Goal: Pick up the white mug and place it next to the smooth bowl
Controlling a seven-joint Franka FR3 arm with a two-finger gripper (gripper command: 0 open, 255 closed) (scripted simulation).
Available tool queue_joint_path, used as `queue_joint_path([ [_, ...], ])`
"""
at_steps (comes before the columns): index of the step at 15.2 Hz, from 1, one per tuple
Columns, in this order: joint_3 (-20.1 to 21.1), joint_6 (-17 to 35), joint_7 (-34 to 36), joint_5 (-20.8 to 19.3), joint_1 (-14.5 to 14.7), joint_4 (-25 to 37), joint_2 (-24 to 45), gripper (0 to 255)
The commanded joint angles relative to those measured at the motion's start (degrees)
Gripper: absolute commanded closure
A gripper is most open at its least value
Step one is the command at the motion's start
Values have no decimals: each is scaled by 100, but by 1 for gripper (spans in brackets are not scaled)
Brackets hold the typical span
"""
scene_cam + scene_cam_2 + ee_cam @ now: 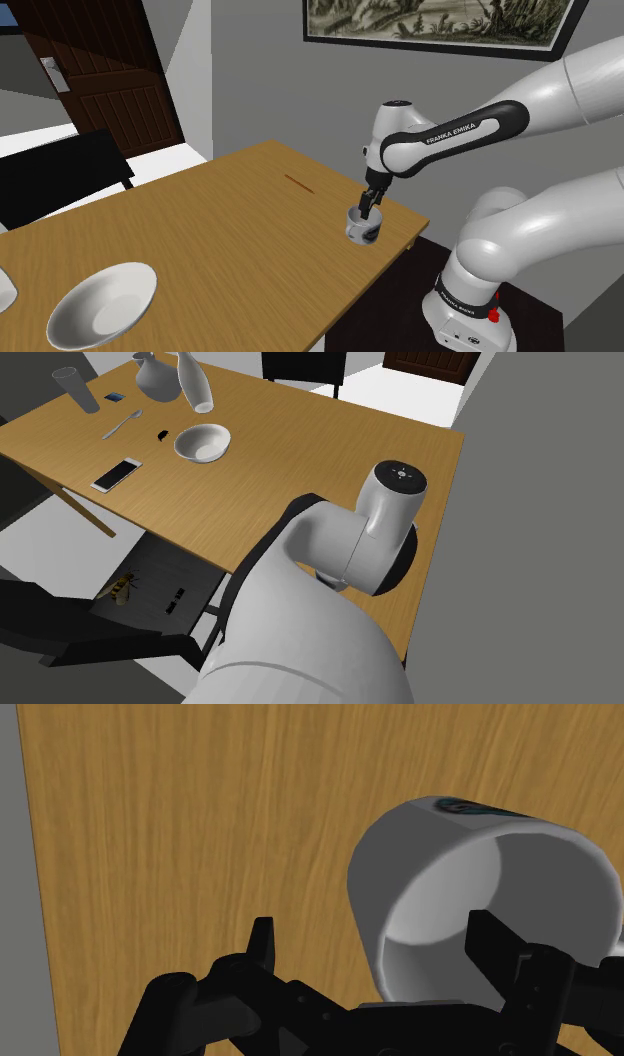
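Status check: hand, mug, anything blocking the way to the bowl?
Hand open, one finger inside the mug, one outside, not clamped. Mug upright near table edge. Bowl far along the table, bare wood between.

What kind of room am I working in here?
Probably a dining room in a house: a wooden table set with a bowl, spoon and glass, a dark chair beside it, and a framed picture on the wall.

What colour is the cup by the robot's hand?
The mug is white with a dark printed mark on its outside, clearest in the wrist view.
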Motion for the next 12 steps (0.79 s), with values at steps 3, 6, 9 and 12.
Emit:
queue_joint_path([
  [3,0,2,0,0,0,-1,1,255],
  [6,0,2,0,0,0,-1,1,255],
  [9,0,1,0,0,0,0,1,255],
  [12,0,4,0,0,0,-1,2,255],
])
